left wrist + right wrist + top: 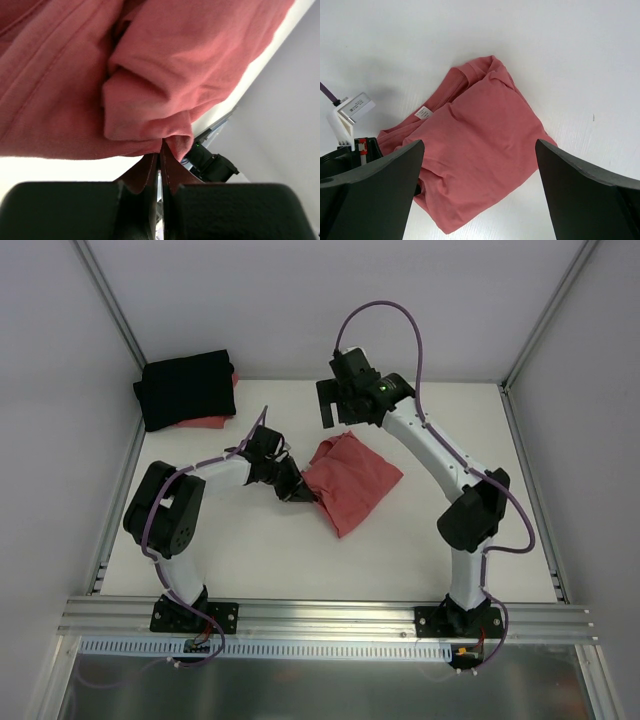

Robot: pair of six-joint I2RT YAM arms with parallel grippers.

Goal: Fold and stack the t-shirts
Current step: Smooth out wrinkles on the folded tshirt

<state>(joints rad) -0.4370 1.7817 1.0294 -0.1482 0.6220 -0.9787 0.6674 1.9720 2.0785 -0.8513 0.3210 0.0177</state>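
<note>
A coral-red t-shirt [352,478] lies folded into a rough rectangle in the middle of the white table. My left gripper [302,491] is shut on its left edge; in the left wrist view the jaws [161,150] pinch a bunched fold of the coral cloth [150,75]. My right gripper [335,412] hangs open above the shirt's far side, touching nothing. In its wrist view the shirt [480,150] lies below, between the wide-apart fingers [385,190], with the white neck label [422,113] showing. A folded black t-shirt [186,388] sits at the far left corner on top of another coral-red piece [208,422].
Grey enclosure walls and metal posts [110,310] close in the table on three sides. An aluminium rail [320,615] with both arm bases runs along the near edge. The left arm's wrist [350,112] shows beside the shirt in the right wrist view.
</note>
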